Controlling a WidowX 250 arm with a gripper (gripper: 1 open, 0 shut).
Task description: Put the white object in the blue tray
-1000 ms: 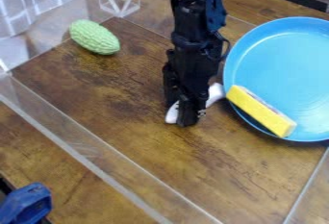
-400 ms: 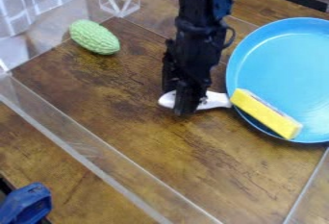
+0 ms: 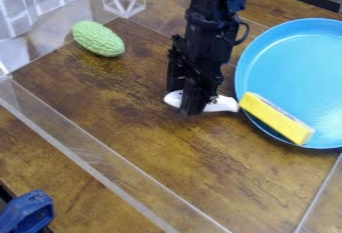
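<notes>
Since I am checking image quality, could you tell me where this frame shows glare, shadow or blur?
Camera view: pale glare on the clear wall at left; the end effector shades the white object; the blue tray has a pale glare patch at its lower right; overall soft, low resolution.

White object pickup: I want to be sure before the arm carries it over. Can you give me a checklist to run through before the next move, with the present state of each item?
1. Fingers shut on the white object: ok; the gripper is closed over its middle, both ends showing.
2. White object clear of the table: cannot tell; it sits low and the arm hides its underside.
3. Landing room in the blue tray: ok; most of the floor is bare.
4. Yellow sponge out of the drop spot: not ok at the tray's near edge, where it lies; aim further in.
5. Green toy off the path: ok; it lies far on the other side.
</notes>
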